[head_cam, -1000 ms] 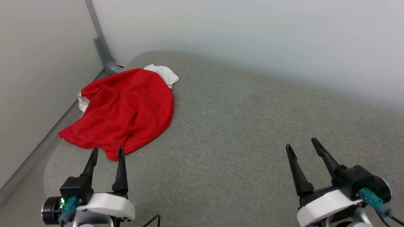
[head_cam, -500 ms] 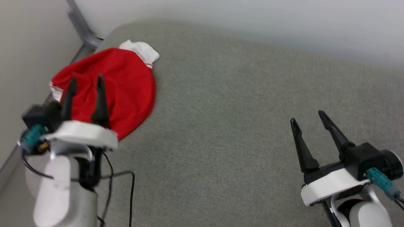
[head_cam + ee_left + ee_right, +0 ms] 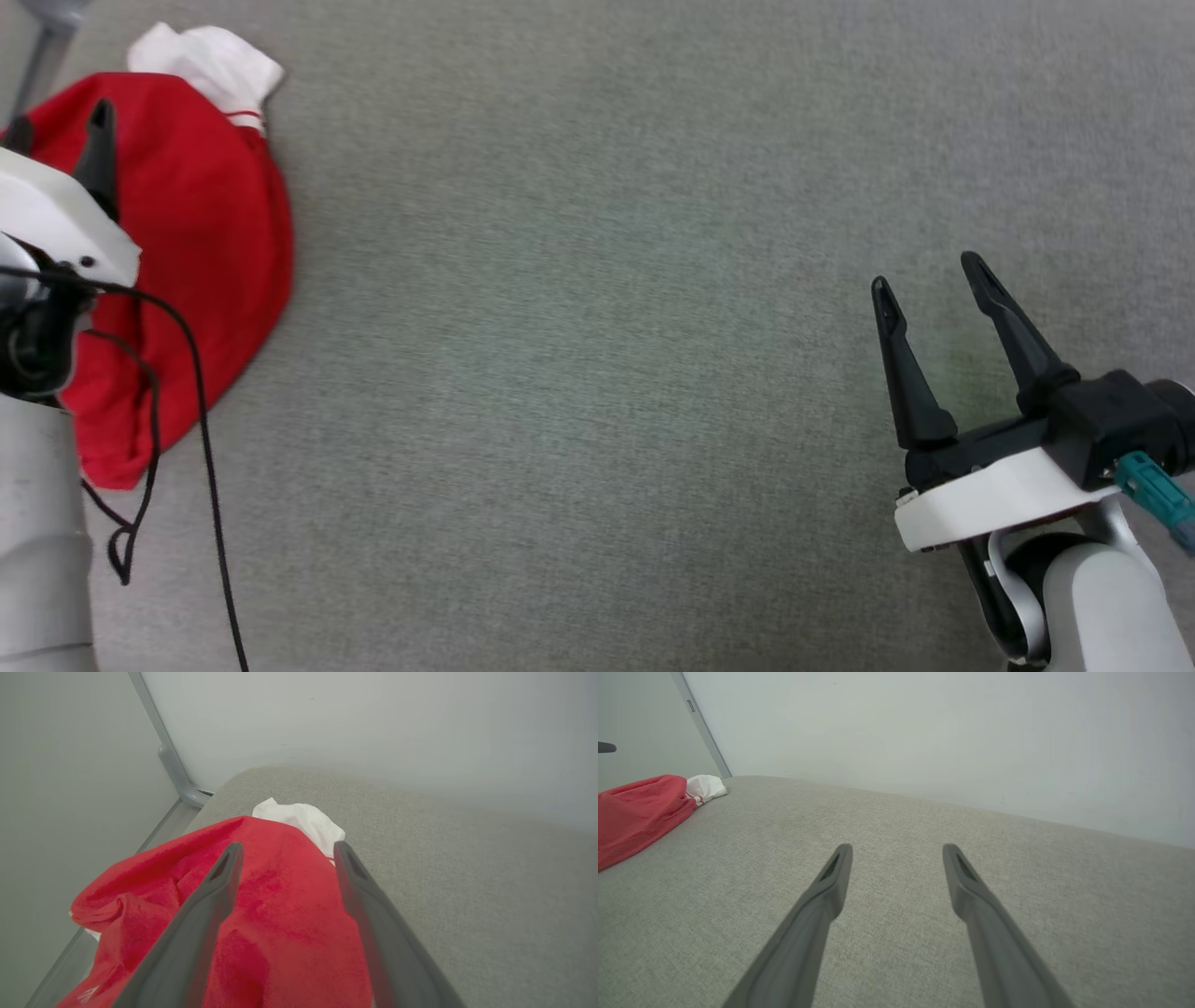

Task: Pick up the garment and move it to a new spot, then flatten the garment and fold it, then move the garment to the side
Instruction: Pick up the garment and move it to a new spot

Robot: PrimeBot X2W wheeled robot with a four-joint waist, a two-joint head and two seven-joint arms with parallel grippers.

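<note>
1. Garment point(image 3: 205, 243) was sitting in a crumpled red heap at the far left corner of the grey cushioned surface point(image 3: 597, 373), right by where the two pale walls met. No lettering was showing, just plain red cloth with a few folds.
2. One white sleeve point(image 3: 210, 61) with a thin line of red trim poked out at the far end of the heap, on the side facing the back wall point(image 3: 373, 718).
3. Left gripper point(image 3: 56, 126) was out over the garment, pointing toward that sleeve. Its two dark fingers were spread apart with nothing pinched between them, and in the wrist view the red cloth showed through the gap.
4. Honestly couldn't tell whether the fingertips were touching the fabric or hanging just above it, since the angle was no good for that.
5. Right gripper point(image 3: 926, 273) was way off on the right side, well apart from the garment, over bare cushion. Its claw was wide apart too and holding nothing.
6. A black cable point(image 3: 201, 420) looped down from the left arm, crossing in front of the near edge of the heap as seen from the head.
7. A grey metal post point(image 3: 168, 760) ran up the corner just behind the heap.
</note>
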